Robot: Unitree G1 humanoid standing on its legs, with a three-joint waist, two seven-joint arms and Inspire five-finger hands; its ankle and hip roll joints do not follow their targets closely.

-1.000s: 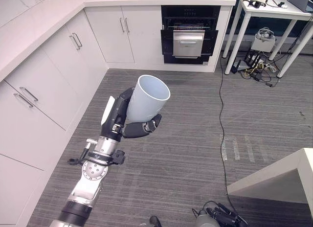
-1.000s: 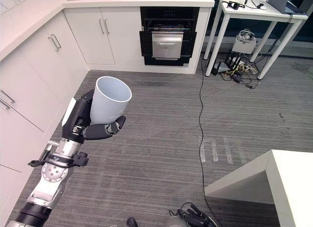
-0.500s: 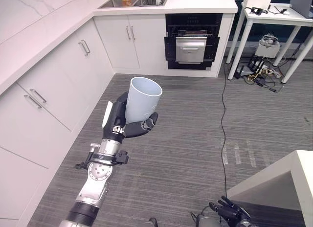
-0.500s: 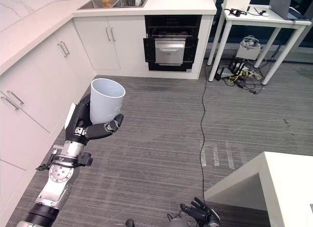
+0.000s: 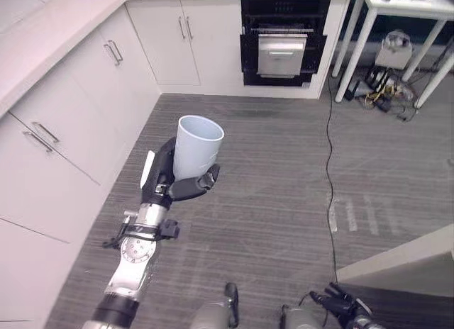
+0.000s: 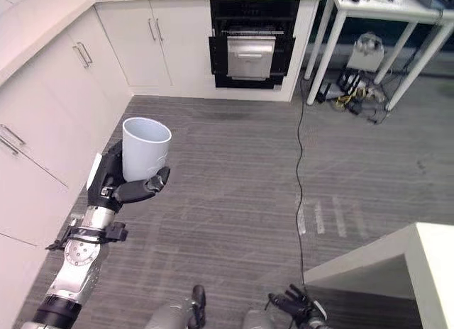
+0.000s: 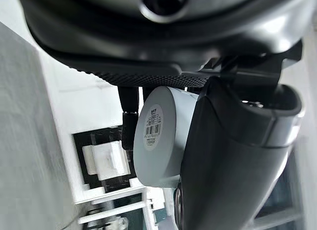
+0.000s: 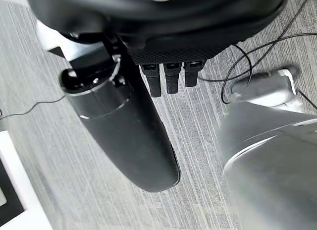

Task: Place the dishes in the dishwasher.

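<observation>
right hand point(image 8: 133, 136): well above the floor, fingers straight, holding nothing, partly cut off in the eye views | left hand point(image 5: 170, 183): fingers and thumb curled round an upright cup point(image 5: 196, 146), its base showing a barcode label | dishwasher point(image 5: 284, 42): far across the floor, open, inside too small to read

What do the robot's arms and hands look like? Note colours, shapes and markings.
The left arm is silver-grey metal with round, bolted joints and a black collar. The left hand is dark and blocky, with a white cover on one side. The right hand is glossy black with a rounded thumb.
</observation>
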